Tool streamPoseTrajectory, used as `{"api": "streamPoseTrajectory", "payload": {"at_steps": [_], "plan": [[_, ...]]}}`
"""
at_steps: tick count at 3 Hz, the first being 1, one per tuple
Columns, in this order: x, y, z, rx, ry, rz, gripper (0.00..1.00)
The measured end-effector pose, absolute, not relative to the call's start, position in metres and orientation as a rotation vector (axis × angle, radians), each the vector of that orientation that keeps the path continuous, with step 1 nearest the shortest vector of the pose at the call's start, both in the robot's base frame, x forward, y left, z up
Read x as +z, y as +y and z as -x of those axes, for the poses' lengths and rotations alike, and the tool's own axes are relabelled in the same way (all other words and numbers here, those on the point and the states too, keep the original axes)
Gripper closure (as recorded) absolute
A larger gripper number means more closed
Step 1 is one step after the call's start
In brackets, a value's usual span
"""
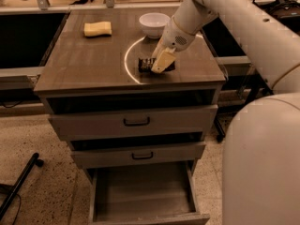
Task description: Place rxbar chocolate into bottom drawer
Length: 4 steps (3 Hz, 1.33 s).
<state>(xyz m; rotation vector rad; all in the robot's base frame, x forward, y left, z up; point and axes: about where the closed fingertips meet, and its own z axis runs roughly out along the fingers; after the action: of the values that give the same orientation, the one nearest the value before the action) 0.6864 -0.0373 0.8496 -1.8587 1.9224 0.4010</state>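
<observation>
The rxbar chocolate (pixel 146 64), a dark bar with pale print, is at the front right of the cabinet top. My gripper (pixel 161 62) comes down from the upper right and is shut across the bar's middle, at or just above the surface. A pale finger (pixel 162 60) covers the bar's centre, and dark wrapper shows on both sides of it. The bottom drawer (pixel 140 193) is pulled out below, and its plain floor has nothing on it.
A yellow sponge block (pixel 97 28) lies at the back left of the cabinet top (pixel 84 64). A white bowl (pixel 153 24) stands at the back, close to my arm. The two upper drawers (pixel 136 122) are slightly open. My white robot body (pixel 262 163) fills the right.
</observation>
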Motion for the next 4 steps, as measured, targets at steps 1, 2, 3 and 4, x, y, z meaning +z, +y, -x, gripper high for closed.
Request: {"api": "streamPoseTrajectory", "payload": {"at_steps": [1,2,3,4], "plan": [[0.863,-0.035,-0.662,0.43,1.849,1.843,1.0],[0.852,-0.037,-0.619,0.554,1.776,1.81,1.0],[0.852,-0.037,-0.619,0.552,1.775,1.811,1.0],[0.84,-0.045,-0.595,0.542,1.778,1.797,1.0]]}}
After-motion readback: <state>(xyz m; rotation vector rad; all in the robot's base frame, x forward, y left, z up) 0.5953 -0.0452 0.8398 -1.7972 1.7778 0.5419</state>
